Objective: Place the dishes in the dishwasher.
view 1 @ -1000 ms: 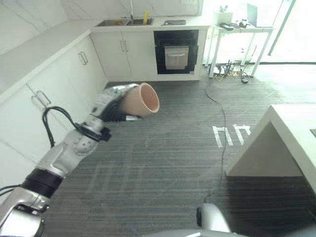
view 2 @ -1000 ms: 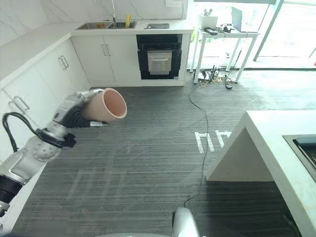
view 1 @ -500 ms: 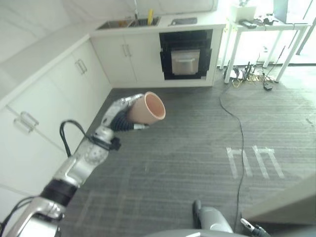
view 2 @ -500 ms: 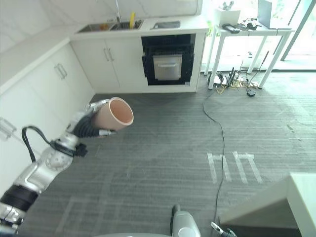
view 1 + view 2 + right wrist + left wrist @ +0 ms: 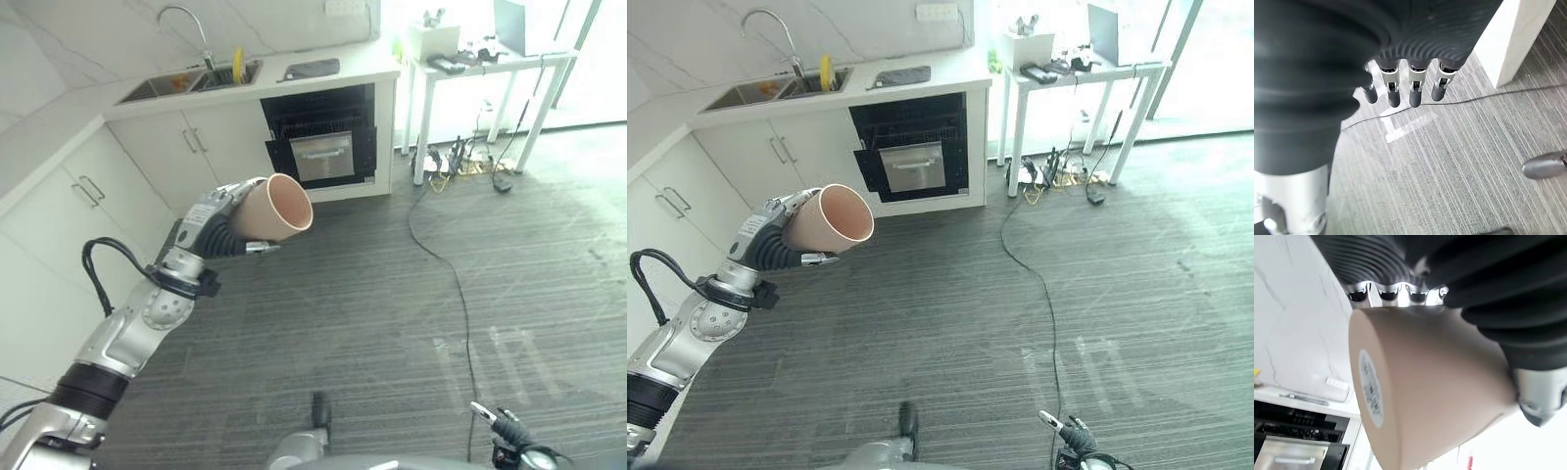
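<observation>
The left hand (image 5: 211, 227) keeps its fingers and thumb curled round a beige cup (image 5: 275, 209), held in the air on its side with the open mouth turned away from the arm; the grip and tilt match half a second ago. In the left wrist view the cup's base carries a round white label. The right hand (image 5: 1400, 85) hangs over the grey striped floor (image 5: 372, 294), its fingers straight and relaxed, holding nothing. The camera has swung, so the open dishwasher (image 5: 321, 147) now lies beyond the cup, slightly to its right, under the bench (image 5: 343, 73). Farther off, past the hand, a sink (image 5: 191, 82) with a curved tap (image 5: 186, 20) is still in sight.
</observation>
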